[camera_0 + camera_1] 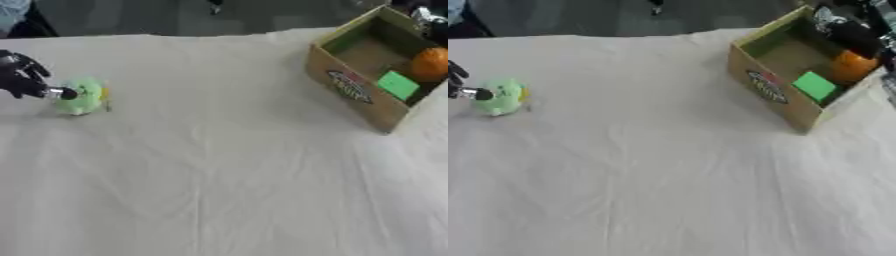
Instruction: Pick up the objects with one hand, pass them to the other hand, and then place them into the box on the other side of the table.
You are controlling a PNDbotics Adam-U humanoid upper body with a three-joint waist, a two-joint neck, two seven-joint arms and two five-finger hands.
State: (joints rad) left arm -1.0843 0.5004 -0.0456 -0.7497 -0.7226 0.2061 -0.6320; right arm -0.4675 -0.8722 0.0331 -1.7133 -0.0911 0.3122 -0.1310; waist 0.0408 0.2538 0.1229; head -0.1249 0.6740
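A pale green plush toy (pixel 84 96) with a yellow patch lies on the white tablecloth at the far left. My left hand (pixel 21 76) comes in from the left edge with its fingers spread. One fingertip (pixel 65 93) touches the toy's left side, and nothing is curled round the toy. An open cardboard box (pixel 771 86) stands at the far right. Inside it lie an orange round object (pixel 853 65) and a green block (pixel 815 86). My right hand (pixel 852 33) hangs over the box's far corner, just above the orange object. It shows only as a dark shape.
The white cloth (pixel 219 165) covers the whole table between the toy and the box, with light creases. The table's far edge runs along the top, and dark floor lies beyond it. The box sits askew near the right edge.
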